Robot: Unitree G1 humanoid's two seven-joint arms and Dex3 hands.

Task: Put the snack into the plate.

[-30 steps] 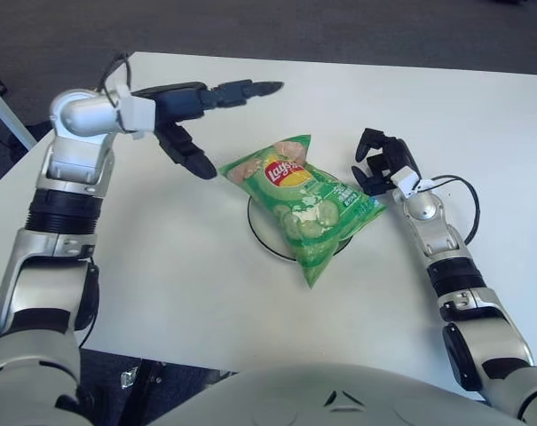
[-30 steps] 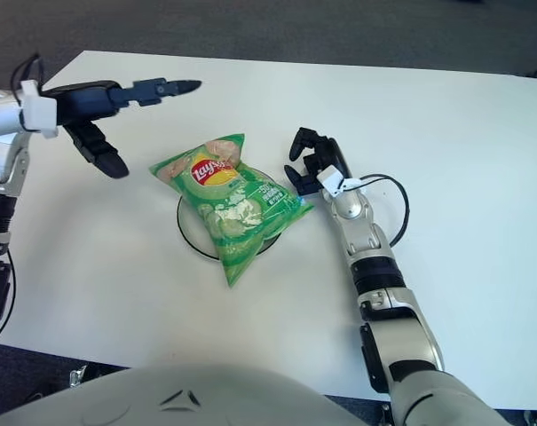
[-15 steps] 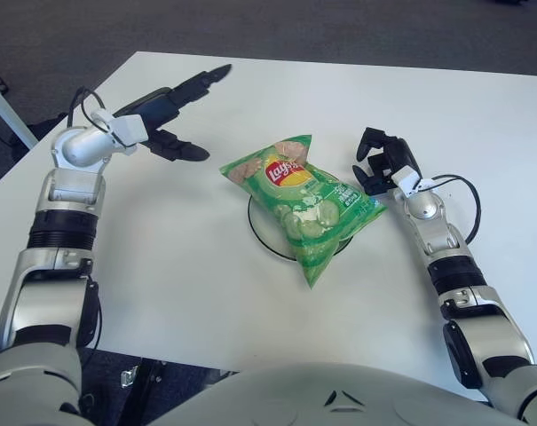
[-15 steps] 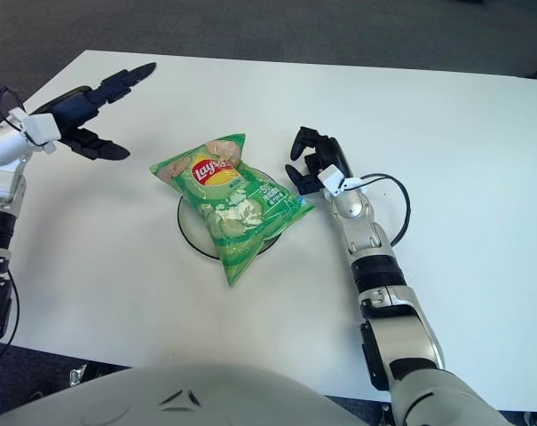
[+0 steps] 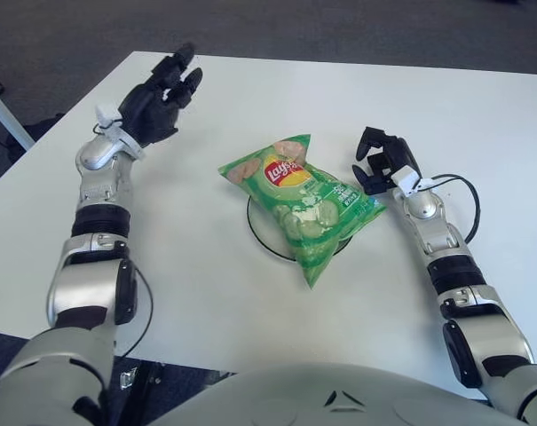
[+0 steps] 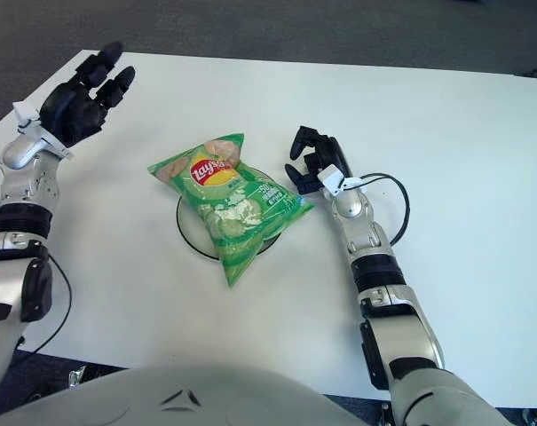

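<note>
From where I sit, the job looks essentially done: the green snack bag [image 5: 302, 205] lies across the plate [image 5: 261, 238] in the middle of the frame, covering most of it, so only the plate's dark rim shows as an arc on the bag's left and lower side. The bag overhangs the rim at its upper-left end and at its lower tip, but I judge its weight sits on the plate. Neither hand has hold of it. My left hand [image 5: 160, 99] is raised in the upper left of the frame, well apart from the bag, palm turned toward the camera with its fingers spread and nothing in them. My right hand [image 5: 383, 160] shows just right of the bag's right edge, fingers loosely curled over nothing; I cannot tell whether a fingertip touches the bag's corner or only sits beside it. What is left, by my reckoning, is only to bring both arms clear. Most of the plate's surface is hidden under the bag, so I cannot say how well centred the bag is, and whether the right hand rests on the white table [image 5: 481, 115] is unclear.
</note>
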